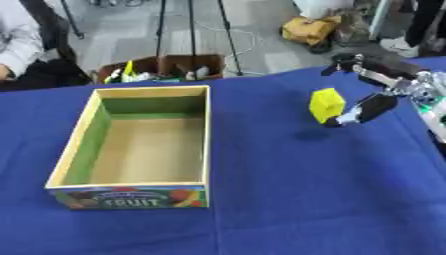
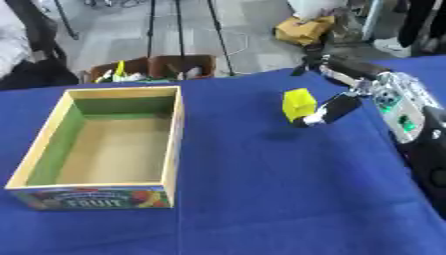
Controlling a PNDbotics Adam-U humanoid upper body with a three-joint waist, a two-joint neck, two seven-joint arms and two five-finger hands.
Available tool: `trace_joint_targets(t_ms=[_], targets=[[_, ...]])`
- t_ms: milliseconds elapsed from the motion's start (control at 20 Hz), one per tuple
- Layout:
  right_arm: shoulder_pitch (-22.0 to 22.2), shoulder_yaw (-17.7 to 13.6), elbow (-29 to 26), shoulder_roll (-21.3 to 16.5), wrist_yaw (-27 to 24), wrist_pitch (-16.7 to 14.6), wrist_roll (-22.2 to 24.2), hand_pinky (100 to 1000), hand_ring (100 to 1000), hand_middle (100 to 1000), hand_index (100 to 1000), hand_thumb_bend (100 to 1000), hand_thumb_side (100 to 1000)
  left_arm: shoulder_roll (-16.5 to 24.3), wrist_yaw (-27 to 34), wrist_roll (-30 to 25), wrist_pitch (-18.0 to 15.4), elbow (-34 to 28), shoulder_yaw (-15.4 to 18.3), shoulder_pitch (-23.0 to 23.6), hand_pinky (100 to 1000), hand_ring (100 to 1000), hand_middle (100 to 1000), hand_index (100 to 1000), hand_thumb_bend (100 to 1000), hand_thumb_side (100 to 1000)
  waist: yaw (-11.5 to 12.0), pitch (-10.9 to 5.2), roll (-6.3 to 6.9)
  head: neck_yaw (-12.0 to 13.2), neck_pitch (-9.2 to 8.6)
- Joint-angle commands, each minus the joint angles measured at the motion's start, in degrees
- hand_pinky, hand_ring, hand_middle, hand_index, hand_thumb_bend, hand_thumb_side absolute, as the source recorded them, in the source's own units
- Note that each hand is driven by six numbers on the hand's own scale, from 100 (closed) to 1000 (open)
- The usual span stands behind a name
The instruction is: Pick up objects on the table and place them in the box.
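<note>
The fingers point(image 2: 334, 108) of the right hand point(image 2: 348, 87) are spread wide at a yellow block point(image 2: 299, 103), one dark finger against its right side low down and another standing clear of it, above and behind. The block hangs tilted in the air above the table point(image 1: 305, 199), with its shadow on the blue cloth just below and to the left. From the hand the silver and black wrist and forearm run off toward the right edge, where the arm is cut off.

To the left of the block, well apart from it, stands the box point(image 1: 207, 139), a wooden crate with green inner walls and a bare brown floor; its near face bears a fruit label. Between the block and the box lies only blue cloth.

Past the far edge of the table sits a brown cardboard carton point(image 1: 166, 67) on the floor, with small things in it too blurred to name. Tripod legs point(image 1: 191, 30) rise behind it, and a yellow bag point(image 1: 312, 29) lies farther back.
</note>
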Motion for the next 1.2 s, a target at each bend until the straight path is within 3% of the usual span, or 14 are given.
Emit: trace_joint_targets(t_ms=[50, 700, 800, 1050, 1200], targets=[[-1.7, -0.7, -0.5, -2.5, 0.7, -0.4, -0.2, 793, 1000, 786, 876, 700, 579, 0.3, -0.1, -0.3, -0.3, -0.6, -0.1, -0.4, 327, 416, 467, 632, 225, 708, 0.2, -0.76, -0.37, -0.7, -1.39], [-1.4, -1.3, -0.3, -3.9, 2.8, 0.3, -1.9, 782, 1000, 792, 870, 681, 545, -0.3, -0.2, -0.8, -0.5, -0.5, -0.3, -0.8, 328, 416, 467, 632, 224, 708, 1.0, 1.18, -0.74, -1.8, -3.0], [-1.3, -1.4, -0.3, -4.0, 3.2, 0.4, -2.0, 782, 1000, 792, 870, 635, 534, -0.4, -0.2, -0.8, -0.5, -0.5, -0.3, -0.8, 328, 416, 467, 632, 223, 709, 0.9, 1.42, -0.75, -1.8, -3.08], [-1.4, -1.4, -0.2, -4.2, 3.3, 0.6, -2.0, 784, 1000, 796, 873, 394, 463, -0.5, -0.3, -1.0, -0.6, -0.4, -0.4, -0.7, 328, 416, 467, 632, 224, 710, 0.8, 1.87, -0.65, -1.9, -3.35], [-1.7, -1.3, -0.4, -4.2, 3.1, 0.5, -1.6, 783, 1000, 799, 875, 325, 445, -0.6, -0.4, -1.0, -0.6, -0.3, -0.4, -0.7, 328, 416, 467, 632, 223, 709, 0.7, 2.01, -0.61, -1.9, -3.3]])
